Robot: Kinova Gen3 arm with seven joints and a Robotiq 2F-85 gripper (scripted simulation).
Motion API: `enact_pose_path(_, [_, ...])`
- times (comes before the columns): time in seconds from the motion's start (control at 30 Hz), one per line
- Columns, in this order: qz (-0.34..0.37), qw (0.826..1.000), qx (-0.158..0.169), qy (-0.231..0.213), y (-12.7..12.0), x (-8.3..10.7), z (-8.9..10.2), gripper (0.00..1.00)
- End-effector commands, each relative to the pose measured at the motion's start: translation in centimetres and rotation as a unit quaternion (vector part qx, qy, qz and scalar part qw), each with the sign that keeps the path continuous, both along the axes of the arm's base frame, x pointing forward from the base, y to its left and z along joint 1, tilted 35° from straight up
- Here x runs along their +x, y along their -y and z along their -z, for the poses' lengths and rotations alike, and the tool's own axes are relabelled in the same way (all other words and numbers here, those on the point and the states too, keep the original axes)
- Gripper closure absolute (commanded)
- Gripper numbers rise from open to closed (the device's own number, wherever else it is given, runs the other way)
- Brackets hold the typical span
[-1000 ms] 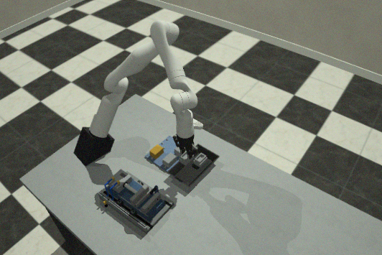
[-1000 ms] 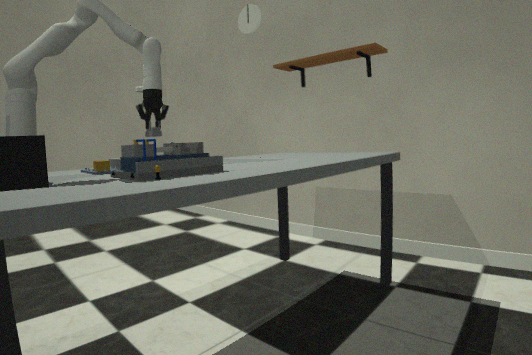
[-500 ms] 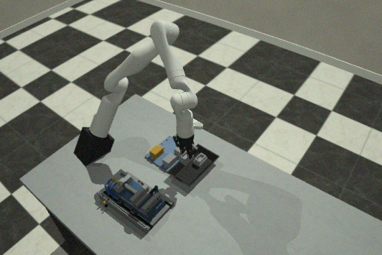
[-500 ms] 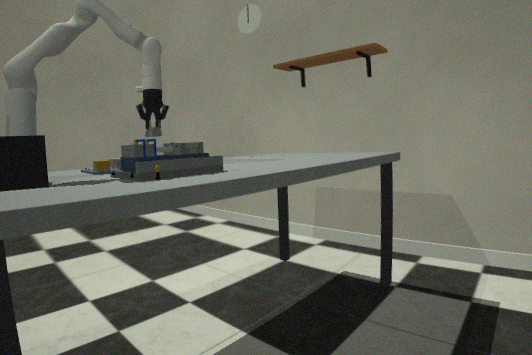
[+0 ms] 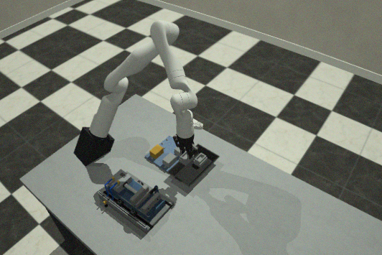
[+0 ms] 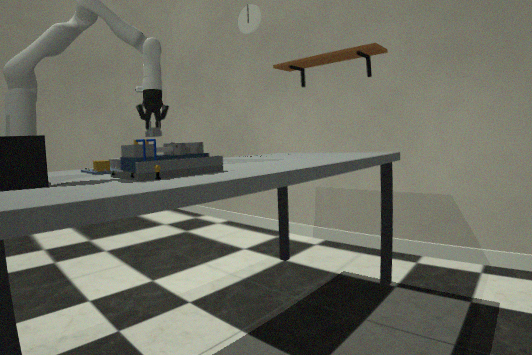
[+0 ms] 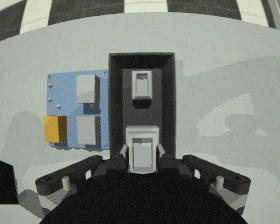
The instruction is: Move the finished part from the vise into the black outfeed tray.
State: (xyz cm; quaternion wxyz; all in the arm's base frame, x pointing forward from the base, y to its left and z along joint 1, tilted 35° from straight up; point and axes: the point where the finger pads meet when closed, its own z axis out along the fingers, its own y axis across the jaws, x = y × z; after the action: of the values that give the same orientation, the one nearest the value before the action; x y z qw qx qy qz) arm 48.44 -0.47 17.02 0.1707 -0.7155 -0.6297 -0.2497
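My gripper is shut on the finished part, a grey block with a pocket on top. It holds the part a little above the black outfeed tray, over the tray's near end in the wrist view. In the side view the part hangs under the fingers, clear of the table. A second pocketed part lies in the tray beyond the held one; it also shows in the overhead view. The vise stands at the table's front with empty jaws.
A blue plate left of the tray carries a yellow block and grey blank blocks. The arm's black base stands at the table's left edge. The vise has blue handles.
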Motion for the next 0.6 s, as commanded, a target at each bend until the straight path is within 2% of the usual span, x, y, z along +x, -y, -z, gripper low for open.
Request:
enact_pose_path(0.0, [0.000,1.000,0.000,0.000,0.03,0.02,-0.01,1.00])
enact_pose_path(0.57, [0.000,1.000,0.000,0.001,-0.63,0.20,0.96,1.00])
